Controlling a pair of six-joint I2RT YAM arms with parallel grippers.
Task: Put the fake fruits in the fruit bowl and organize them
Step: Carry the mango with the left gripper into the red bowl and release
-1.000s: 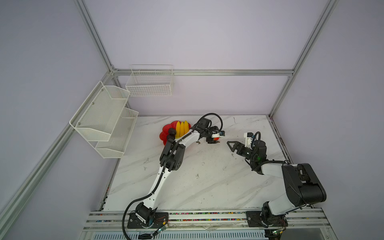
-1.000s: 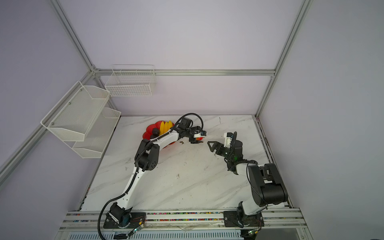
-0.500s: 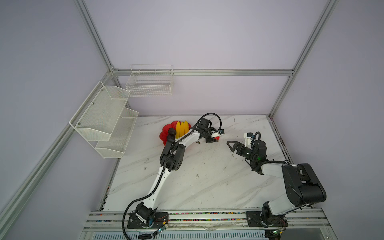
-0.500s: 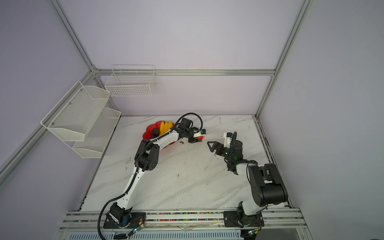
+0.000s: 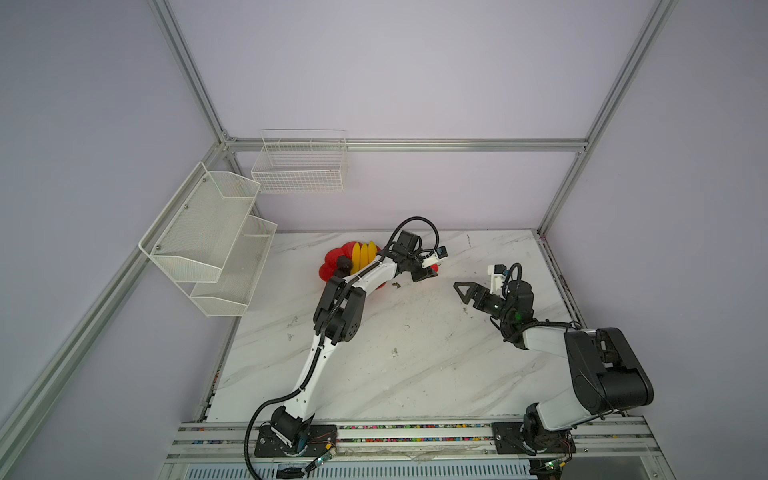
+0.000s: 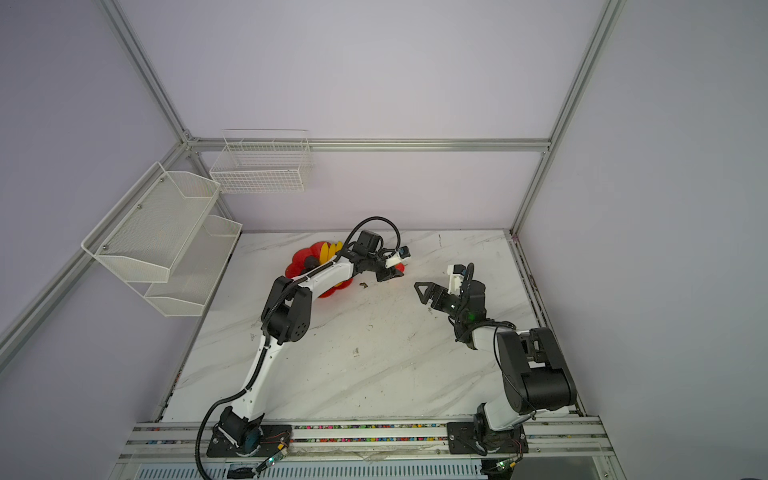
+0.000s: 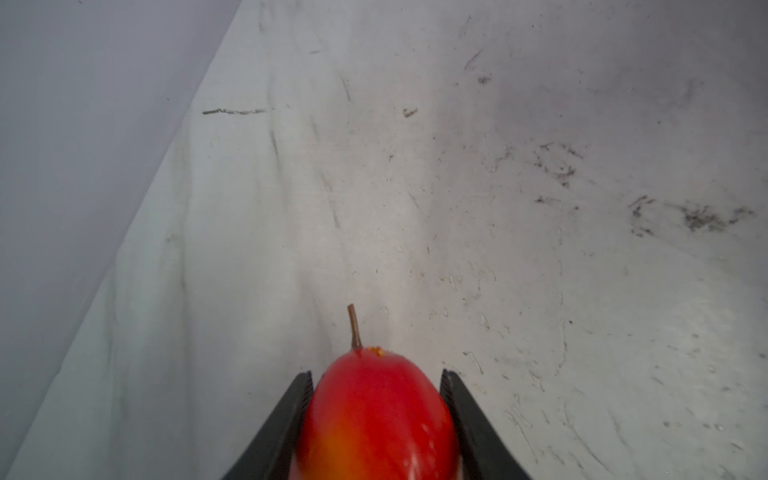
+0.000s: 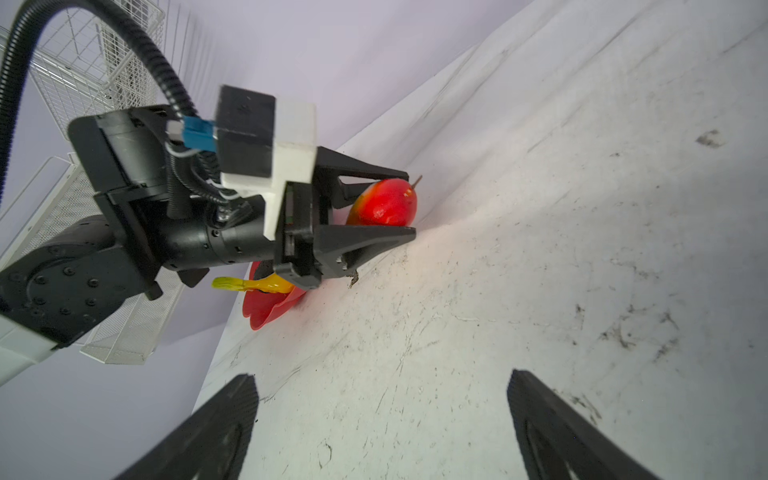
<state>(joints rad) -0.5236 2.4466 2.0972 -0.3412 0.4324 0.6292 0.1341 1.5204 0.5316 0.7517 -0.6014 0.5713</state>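
The mango (image 7: 374, 415) is glossy red, shading to orange-yellow, with a thin brown stem. It is low at the table (image 5: 415, 353), right of the red bowl (image 5: 332, 259) holding bananas (image 5: 365, 253) and an avocado (image 5: 344, 262). The left gripper (image 8: 409, 203) clasps it, jaws partly open and pressed against both sides. The right gripper (image 8: 380, 374) gapes wide, empty.

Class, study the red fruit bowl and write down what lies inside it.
Inside the red fruit bowl a yellow banana bunch and one black avocado show. The left arm covers the bowl's near side, so anything lying there cannot be seen.
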